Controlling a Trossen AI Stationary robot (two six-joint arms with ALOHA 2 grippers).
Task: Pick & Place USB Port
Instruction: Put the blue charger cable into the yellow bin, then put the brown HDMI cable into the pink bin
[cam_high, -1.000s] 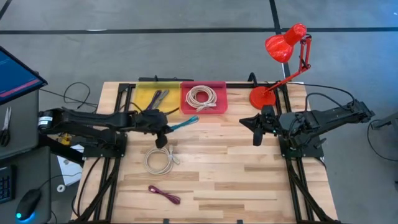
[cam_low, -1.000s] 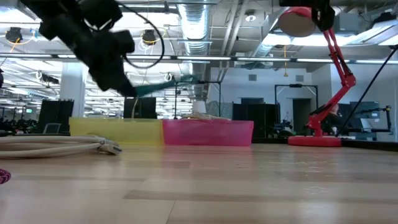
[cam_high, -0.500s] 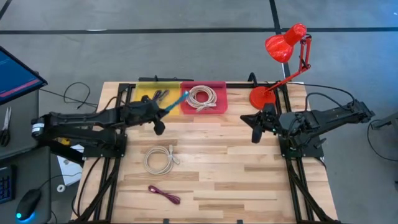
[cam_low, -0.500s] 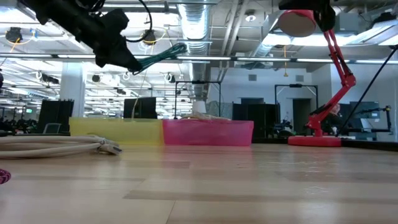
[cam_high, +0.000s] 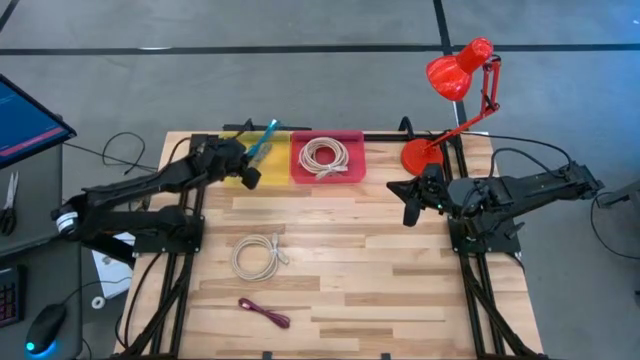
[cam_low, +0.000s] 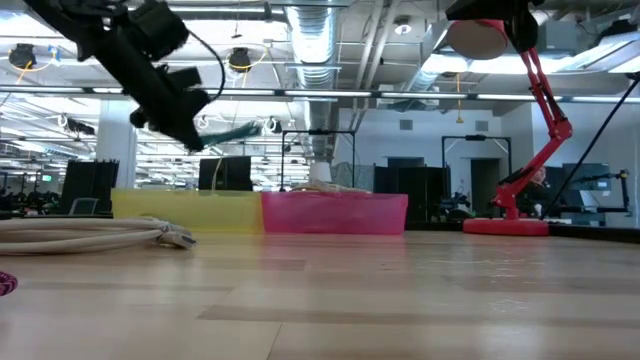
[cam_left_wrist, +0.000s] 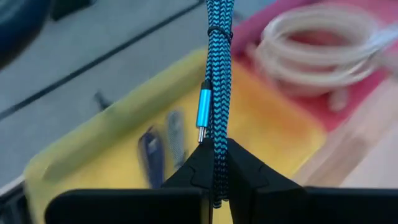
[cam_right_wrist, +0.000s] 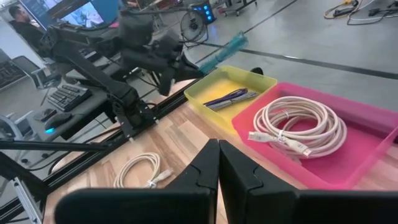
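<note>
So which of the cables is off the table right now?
The blue braided cable, pinched in the left hand above the yellow tray. The white coils and the purple cable all lie on surfaces.

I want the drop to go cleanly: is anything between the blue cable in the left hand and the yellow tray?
Nothing visible blocks it. The left hand, shut on the blue cable, hangs over the yellow tray with only air below. Two cables already lie in the tray, with bare floor beside them. The right hand waits far off.
</note>
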